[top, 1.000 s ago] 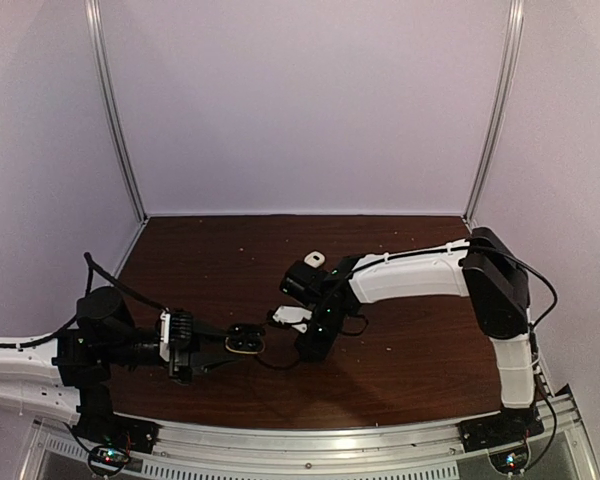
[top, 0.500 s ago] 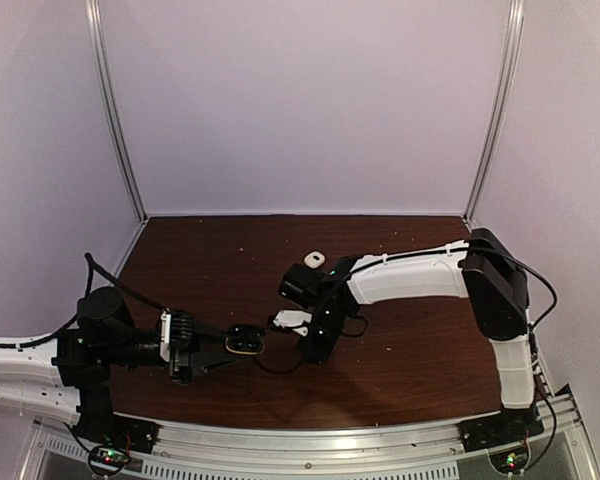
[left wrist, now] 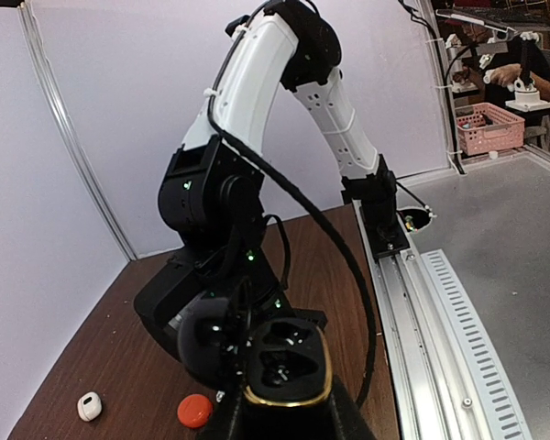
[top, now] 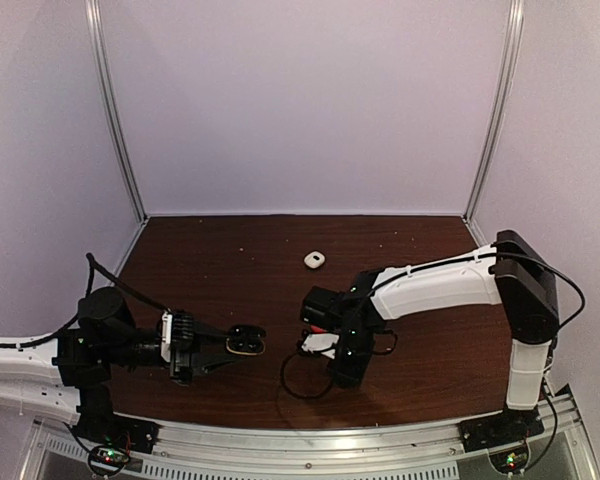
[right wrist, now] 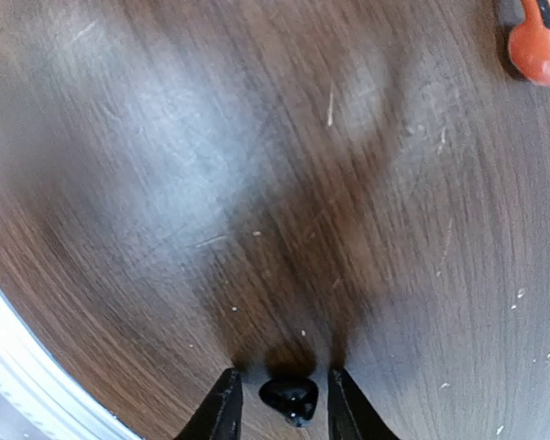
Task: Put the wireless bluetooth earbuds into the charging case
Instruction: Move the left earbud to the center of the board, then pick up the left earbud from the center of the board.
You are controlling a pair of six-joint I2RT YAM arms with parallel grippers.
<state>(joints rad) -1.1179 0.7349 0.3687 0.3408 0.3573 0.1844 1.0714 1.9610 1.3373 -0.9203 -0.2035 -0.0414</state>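
Right wrist view: two dark, tapered fingers of the right gripper (right wrist: pixel 284 410) stand slightly spread over the table (right wrist: pixel 257 183), whose brown wood grain is flecked with pale scratches. A tiny glossy black earbud (right wrist: pixel 291 396), rounded like a bead, sits between them with a slim gap on each side. A smooth red-orange rounded piece (right wrist: pixel 538 46) lies well away at the far corner.

Left wrist view: the left gripper (left wrist: pixel 289 417) pinches an open black charging case (left wrist: pixel 284 362) by its sides. The case is oval with a thin gold rim and two moulded hollows inside. It is held well apart from the earbud.

Top view: a white pebble-shaped case (top: pixel 315 260) rests alone farther back on the table.
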